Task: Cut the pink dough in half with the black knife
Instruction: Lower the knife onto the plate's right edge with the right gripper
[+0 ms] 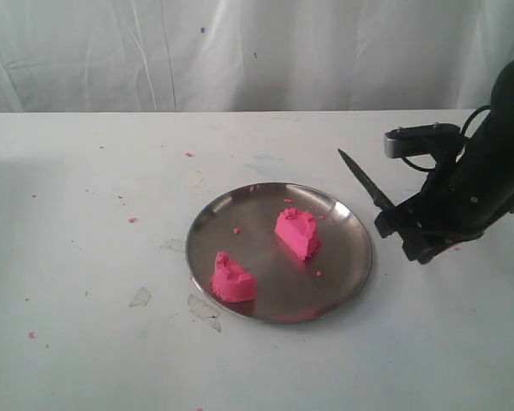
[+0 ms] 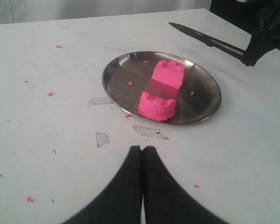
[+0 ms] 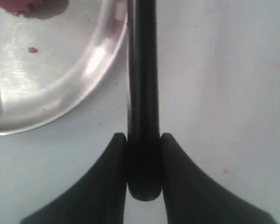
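The pink dough lies in two halves on the round steel plate [image 1: 347, 265]: one half [image 1: 297, 233] near the plate's middle, the other [image 1: 232, 279] at its front left rim. Both halves [image 2: 168, 73] [image 2: 157, 106] show in the left wrist view too. My right gripper [image 1: 392, 221] sits just right of the plate, shut on the handle of the black knife [image 1: 365, 180], whose blade points up and back-left above the table. In the right wrist view the knife [image 3: 142, 93] runs out between the fingers. My left gripper [image 2: 142, 148] is shut on nothing, above bare table in front of the plate.
Tiny pink crumbs [image 1: 133, 220] dot the white table [image 1: 86, 257] left of the plate and a few lie on the plate. Scuffed patches [image 1: 204, 308] mark the tabletop by the plate's front left. A white curtain hangs behind the table.
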{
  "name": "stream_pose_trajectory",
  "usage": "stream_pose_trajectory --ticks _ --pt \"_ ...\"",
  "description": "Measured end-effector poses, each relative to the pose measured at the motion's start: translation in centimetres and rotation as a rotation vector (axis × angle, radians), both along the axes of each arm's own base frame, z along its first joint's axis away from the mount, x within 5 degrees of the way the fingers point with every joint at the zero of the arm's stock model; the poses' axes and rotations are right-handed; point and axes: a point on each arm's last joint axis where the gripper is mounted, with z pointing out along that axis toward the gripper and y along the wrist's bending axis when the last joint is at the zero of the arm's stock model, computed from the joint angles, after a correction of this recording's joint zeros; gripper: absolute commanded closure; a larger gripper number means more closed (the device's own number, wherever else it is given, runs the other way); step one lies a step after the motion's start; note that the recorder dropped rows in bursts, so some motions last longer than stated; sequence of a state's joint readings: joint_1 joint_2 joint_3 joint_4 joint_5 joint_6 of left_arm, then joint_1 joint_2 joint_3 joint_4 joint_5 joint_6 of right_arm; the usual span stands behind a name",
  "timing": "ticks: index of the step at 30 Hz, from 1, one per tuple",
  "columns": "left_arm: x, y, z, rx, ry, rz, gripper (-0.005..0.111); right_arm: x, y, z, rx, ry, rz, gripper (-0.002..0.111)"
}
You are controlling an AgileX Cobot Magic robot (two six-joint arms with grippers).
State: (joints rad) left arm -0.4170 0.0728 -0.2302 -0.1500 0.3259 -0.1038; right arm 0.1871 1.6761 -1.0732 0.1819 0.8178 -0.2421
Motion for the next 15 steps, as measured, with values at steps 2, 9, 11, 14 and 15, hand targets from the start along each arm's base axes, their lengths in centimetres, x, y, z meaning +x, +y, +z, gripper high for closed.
stream_pose_trajectory --ticks 2,9,11,14,15 --pt "0.0 0.0 0.0 0.000 0.000 0.000 0.107 -0.2 0.8 0.0 0.046 0.013 0.022 0.108" --pt "0.0 0.0 0.0 0.000 0.000 0.000 0.107 -0.9 2.2 -0.7 0.082 0.065 0.131 0.108" --pt "0.0 0.0 0.0 0.000 0.000 0.000 0.107 -0.8 2.2 -1.4 0.077 0.084 0.133 0.108" --pt "0.0 0.0 0.0 0.000 0.000 0.000 0.107 -0.6 2.4 -2.3 0.086 0.115 0.127 0.108" --pt "0.0 0.0 0.0 0.000 0.000 0.000 0.107 -0.6 2.4 -2.4 0.088 0.120 0.125 0.108"
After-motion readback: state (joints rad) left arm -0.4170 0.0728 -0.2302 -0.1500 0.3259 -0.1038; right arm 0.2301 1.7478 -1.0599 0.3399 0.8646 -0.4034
